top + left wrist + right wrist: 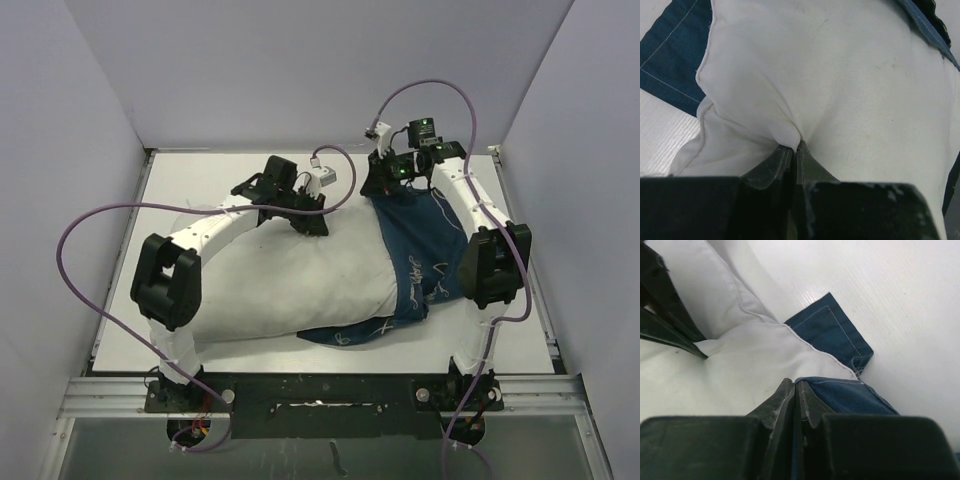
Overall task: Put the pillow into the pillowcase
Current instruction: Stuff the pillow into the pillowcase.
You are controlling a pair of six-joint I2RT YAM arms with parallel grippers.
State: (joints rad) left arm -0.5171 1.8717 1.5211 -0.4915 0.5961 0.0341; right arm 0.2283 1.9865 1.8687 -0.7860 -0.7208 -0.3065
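Arms arch over the far edge of the pillow (pixel 290 280). The left arm (pixel 215 235) has jaws pinched shut on a fold of its white fabric, and the right arm (pixel 470 195) has jaws clamped on the hem of the navy whale-print pillowcase (pixel 425 250). The pillow's right end sits inside the pillowcase on the surface (pixel 200 180).

A robotics lab test cell, this one, and no home. Plain pale panels (pixel 60 150) wall in a white table (pixel 250 170) at nine, twelve and three o'clock. At six o'clock an aluminium rail (pixel 100 395) carries the bolted bases of two black-and-white arms, the left arm (pixel 210 235) and the right arm (pixel 465 190). Purple cables (pixel 80 225) loop loose off both. Green lights (pixel 425 125) glow on a wrist unit at one o'clock. The pillow (pixel 290 280) and the pillowcase (pixel 425 240) lie on a bench, not a bed.
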